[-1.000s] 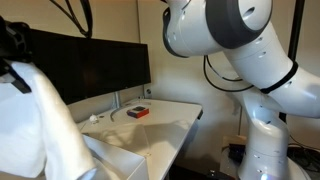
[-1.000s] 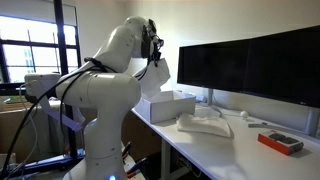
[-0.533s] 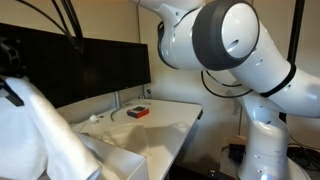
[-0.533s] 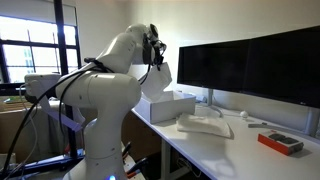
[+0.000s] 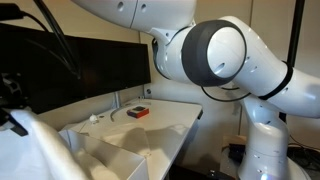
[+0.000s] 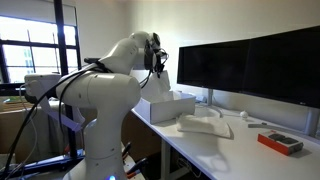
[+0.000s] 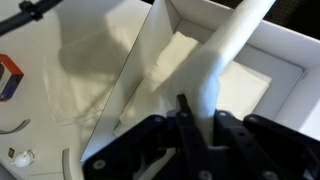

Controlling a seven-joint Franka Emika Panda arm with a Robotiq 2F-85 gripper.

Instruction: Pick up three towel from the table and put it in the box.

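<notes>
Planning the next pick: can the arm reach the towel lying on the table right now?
Probably not yet: the end effector is shut on the hanging towel over the box. Nothing covers the table towel beside it.

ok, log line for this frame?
gripper: shut on towel | towel: hanging over open box | table: folded towel beside box, not yet picked

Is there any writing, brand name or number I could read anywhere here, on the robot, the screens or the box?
Only a small LG logo on the right-hand monitor.
The small red object is too small and blurred to show any marking.
The other monitor, the box and the robot arm show no lettering.
</notes>
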